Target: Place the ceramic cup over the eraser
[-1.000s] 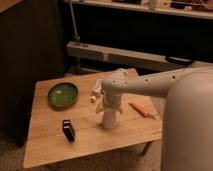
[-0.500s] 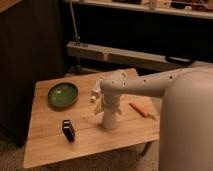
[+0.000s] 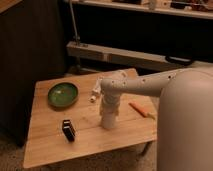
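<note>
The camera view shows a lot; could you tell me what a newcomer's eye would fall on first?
The big white robot arm fills the right side and reaches down to the middle of the wooden table, its gripper low at the tabletop. A round green bowl sits at the table's back left, and the small black eraser stands near the front left edge, apart from the gripper.

1. The arm [image 3: 145, 85] reaches in from the right over the table [image 3: 45, 150], barring the middle.
2. The gripper [image 3: 108, 122] hangs straight down at the table's centre, low over the wood.
3. The green bowl [image 3: 63, 95] fills the far left corner.
4. The eraser [image 3: 68, 130] stands near left, with bare wood between it and the gripper.
5. A small white piece [image 3: 93, 95] sits between bowl and arm.
6. An orange stick [image 3: 139, 109] lies right of the gripper.
</note>
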`<state>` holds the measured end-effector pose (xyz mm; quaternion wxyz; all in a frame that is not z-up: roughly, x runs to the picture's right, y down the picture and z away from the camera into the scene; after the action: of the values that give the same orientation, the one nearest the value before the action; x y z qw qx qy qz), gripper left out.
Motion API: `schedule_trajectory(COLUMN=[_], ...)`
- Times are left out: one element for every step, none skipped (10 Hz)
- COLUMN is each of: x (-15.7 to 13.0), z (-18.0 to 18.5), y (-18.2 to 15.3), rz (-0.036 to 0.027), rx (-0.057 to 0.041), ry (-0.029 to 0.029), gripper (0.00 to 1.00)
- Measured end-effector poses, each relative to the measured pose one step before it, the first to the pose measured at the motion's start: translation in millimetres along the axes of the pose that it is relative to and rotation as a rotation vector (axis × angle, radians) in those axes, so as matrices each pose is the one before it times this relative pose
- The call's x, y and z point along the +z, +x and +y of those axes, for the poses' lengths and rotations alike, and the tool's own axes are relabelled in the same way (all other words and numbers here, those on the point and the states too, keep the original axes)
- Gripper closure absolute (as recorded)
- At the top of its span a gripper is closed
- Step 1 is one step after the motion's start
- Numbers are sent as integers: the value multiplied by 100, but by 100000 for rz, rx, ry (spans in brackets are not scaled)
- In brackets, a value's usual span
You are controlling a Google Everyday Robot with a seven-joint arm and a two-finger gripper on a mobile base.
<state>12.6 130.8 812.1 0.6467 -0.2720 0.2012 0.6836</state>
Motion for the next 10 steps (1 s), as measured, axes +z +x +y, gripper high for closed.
schedule_trajectory(x=[-120,-687,-865,-1396,-1785,-2374,-1943,-1955,-1606,-1775], z=[-84,-217,-138,-146,-222,-287,-270,-251,-132,233], y=[39,63,-36,-169,-236,-401,-479,-605,-537,-570], rz=[36,-678,-1191,-2079,-2475,-3042,-2595,-2799,-2443,-2588], rx=[264,287,205,197,179,3,-157,-461,-857,-1717], ry=[-233,-397,-290,-404,-165,-45,-63,-98,-576,-1303], gripper=[90,98,100,100,100,100,100,100,100,100])
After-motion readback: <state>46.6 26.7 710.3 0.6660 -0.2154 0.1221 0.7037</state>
